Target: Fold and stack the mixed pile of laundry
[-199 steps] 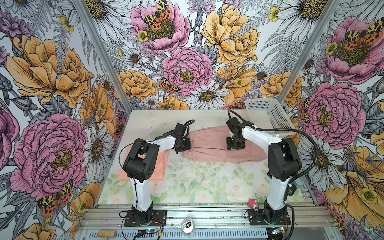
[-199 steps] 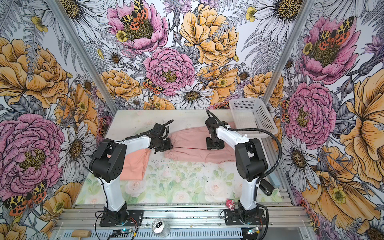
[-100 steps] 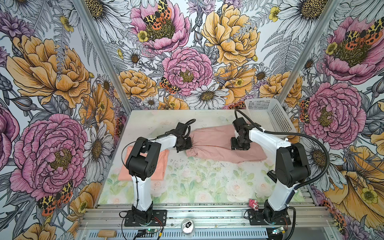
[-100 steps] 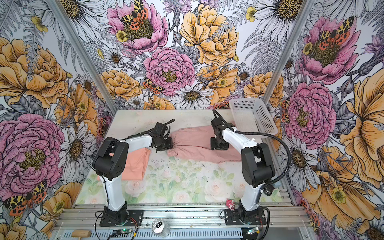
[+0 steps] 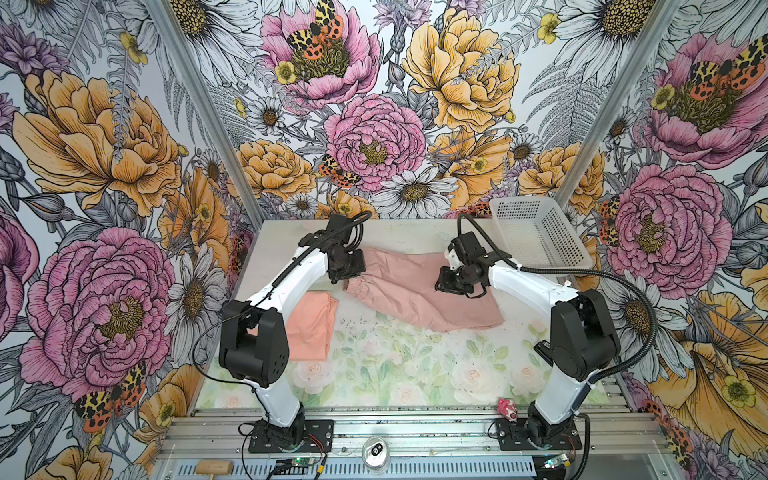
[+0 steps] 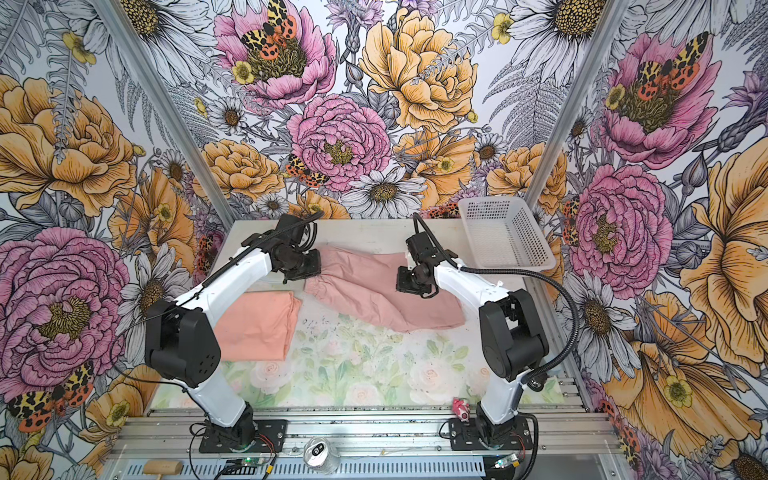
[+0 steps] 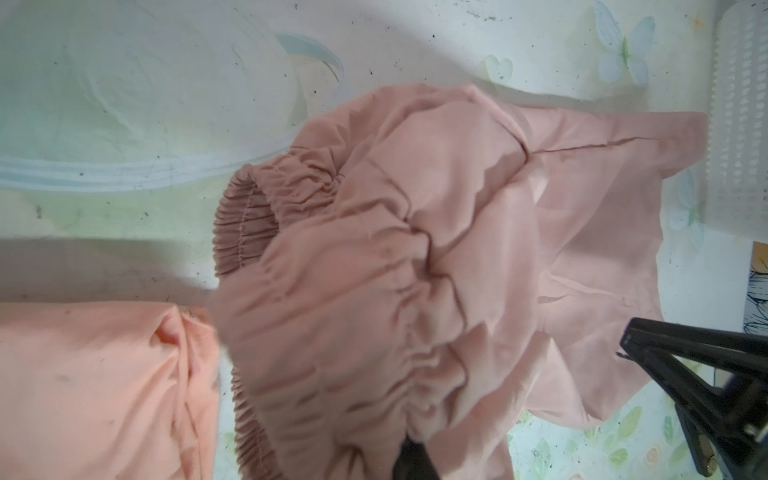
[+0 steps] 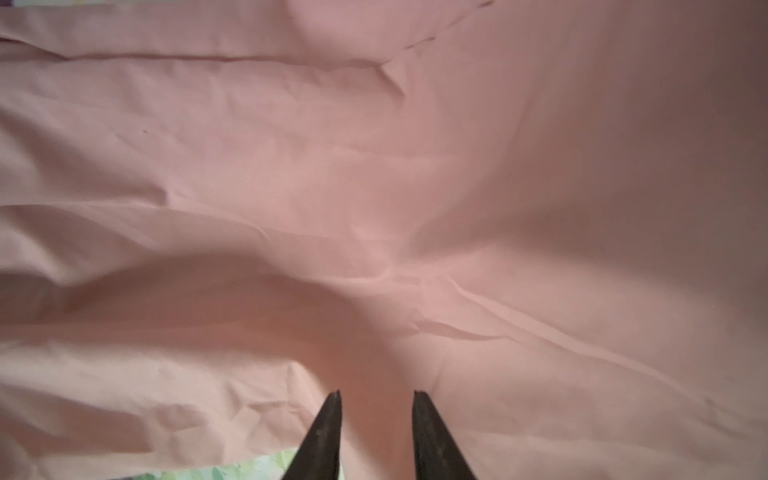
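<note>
In a top view the wrinkled pink garment (image 5: pixel 407 299) lies far centre, the smooth folded peach T-shirt (image 5: pixel 311 328) left of it; the outstretched left gripper (image 5: pixel 351 272) clamps the garment's left end. Left wrist view: puckered elastic edge. Right wrist view: the right gripper (image 8: pixel 377 397), slightly parted, holds nothing; its elbow has swung right.

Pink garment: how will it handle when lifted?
Likely floppy: the pink garment lies in soft creases and bunches at its gathered edge. Probably light: it looks like thin fabric lying flat on the table. It should sag and trail, not hold shape.
</note>
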`<state>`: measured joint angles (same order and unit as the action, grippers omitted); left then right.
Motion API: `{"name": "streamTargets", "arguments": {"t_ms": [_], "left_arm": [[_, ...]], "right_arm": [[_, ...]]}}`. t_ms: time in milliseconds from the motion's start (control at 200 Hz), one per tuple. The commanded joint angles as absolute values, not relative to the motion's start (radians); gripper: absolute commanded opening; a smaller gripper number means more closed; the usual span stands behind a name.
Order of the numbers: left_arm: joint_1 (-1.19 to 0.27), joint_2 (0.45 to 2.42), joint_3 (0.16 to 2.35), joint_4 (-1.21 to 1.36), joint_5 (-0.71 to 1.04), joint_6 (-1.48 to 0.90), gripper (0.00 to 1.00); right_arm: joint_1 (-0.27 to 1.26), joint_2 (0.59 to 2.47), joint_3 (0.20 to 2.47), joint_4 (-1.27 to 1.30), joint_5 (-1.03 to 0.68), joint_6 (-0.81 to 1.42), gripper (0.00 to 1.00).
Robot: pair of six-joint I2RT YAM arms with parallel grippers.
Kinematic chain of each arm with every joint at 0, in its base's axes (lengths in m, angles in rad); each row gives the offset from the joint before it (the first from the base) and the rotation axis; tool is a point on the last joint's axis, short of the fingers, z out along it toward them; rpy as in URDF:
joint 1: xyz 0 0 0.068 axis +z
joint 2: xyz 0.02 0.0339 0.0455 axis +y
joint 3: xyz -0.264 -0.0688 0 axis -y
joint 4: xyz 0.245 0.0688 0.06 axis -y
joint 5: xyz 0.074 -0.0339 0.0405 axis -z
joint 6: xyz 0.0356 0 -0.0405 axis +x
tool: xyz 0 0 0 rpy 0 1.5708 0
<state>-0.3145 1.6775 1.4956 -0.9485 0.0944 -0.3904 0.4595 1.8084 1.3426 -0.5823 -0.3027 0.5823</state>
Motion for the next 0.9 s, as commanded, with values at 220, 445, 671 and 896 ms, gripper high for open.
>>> {"name": "streamTargets", "arguments": {"t_ms": [220,445,671,896], "left_arm": [[-0.304,1.572,1.549,-1.19,0.022,-0.373,0.0],[-0.299,1.55,1.544,-1.223,0.029,-0.382,0.0],[-0.321,1.578,1.603,-1.223,0.053,-0.404,0.0],[-0.368,1.655,1.677,-1.23,0.09,-0.457,0.0]], "right_arm": [[0.636,2.136,1.546,-0.263,-0.434,0.784,0.19],[0.656,2.19,1.596,-0.236,-0.449,0.808,0.19],[0.533,2.048,1.449,-0.281,-0.456,0.758,0.26],[0.376,1.913,1.368,-0.51,-0.42,0.577,0.29]]}}
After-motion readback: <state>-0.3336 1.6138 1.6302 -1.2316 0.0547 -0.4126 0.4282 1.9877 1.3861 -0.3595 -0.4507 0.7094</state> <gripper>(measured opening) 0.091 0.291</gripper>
